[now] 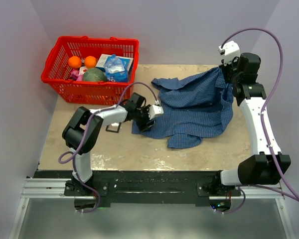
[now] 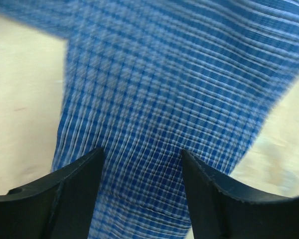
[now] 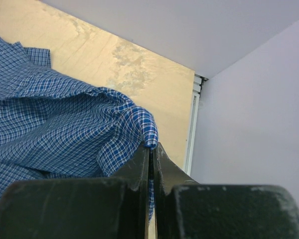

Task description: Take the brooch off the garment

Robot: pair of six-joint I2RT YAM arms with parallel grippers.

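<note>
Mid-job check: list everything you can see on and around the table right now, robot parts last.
shirt: one, blue fine check, crumpled across the table's middle and right.
brooch: none visible in any view.
basket: one, red, far left corner of the table.
oranges: two, orange, in the basket, far side.
round fruit: one, dark green, in the basket, near side.
plastic bottle: one, clear bluish, in the basket, right side.
small square object: one, dark, on the table beside the left arm; too small to identify.
table: one, tan, marbled.
left gripper: open, fingers either side of the shirt's cloth.
right gripper: shut on a fold of the shirt, above the table.
</note>
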